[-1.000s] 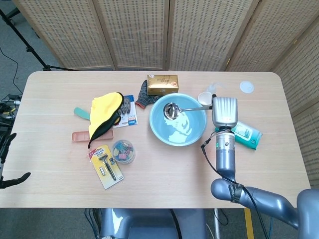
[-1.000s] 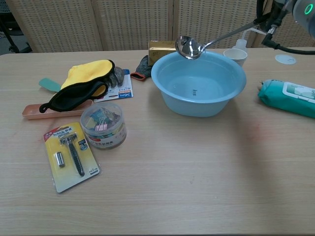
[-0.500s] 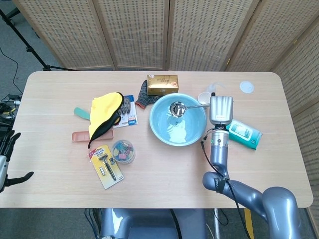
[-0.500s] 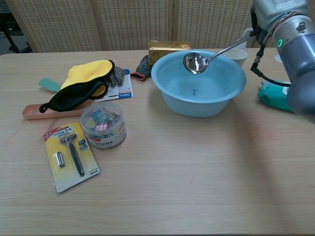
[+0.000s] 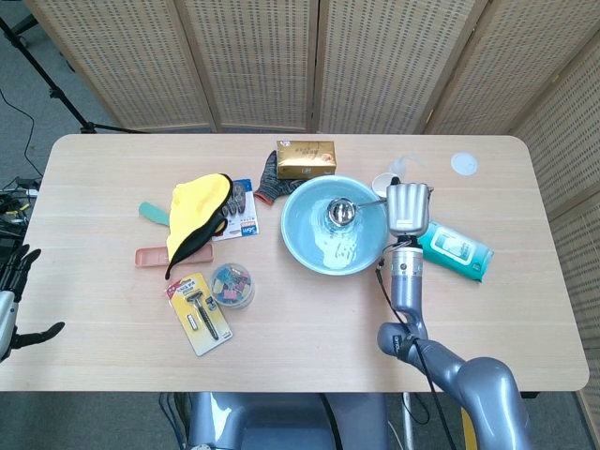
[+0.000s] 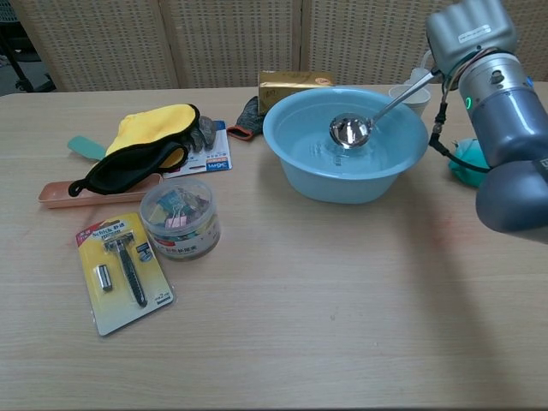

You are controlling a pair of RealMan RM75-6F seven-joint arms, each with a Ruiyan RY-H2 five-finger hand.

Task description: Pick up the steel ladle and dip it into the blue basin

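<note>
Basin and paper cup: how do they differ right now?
The basin is blue, wide and close to the middle of the table; the paper cup is white, much smaller, and stands behind its right rim. The ladle sits in the basin, none in the cup. Both stand upright, open side up.

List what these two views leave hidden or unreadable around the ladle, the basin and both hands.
- Right hand: both views show only its back, so its fingers on the steel ladle handle are hidden.
- Ladle bowl against the blue basin floor: contact cannot be told.
- Left hand: cut off by the head view's left edge; absent from the chest view.
- Razor card print: too small.
</note>
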